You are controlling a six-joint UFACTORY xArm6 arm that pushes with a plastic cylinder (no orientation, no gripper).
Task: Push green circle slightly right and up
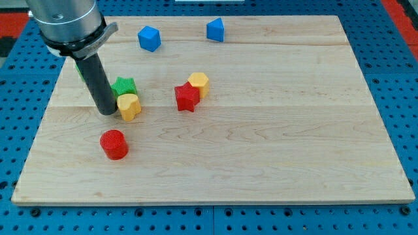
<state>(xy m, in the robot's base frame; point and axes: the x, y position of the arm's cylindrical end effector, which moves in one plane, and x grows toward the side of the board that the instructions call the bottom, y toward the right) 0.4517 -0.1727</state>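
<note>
My tip [107, 112] rests on the board at the view's left, just left of a yellow block [130, 106] and touching or nearly touching it. A green star [123, 86] sits right above that yellow block, close to the rod's right side. A sliver of green [79, 69] shows at the rod's left edge, above the tip. It may be the green circle, mostly hidden behind the rod. A red cylinder [114, 144] lies below the tip.
A red star [187, 97] and a yellow hexagon [199, 84] touch each other near the board's middle. Two blue blocks [149, 38] [215, 29] sit near the top edge. The wooden board [274, 130] lies on a blue perforated table.
</note>
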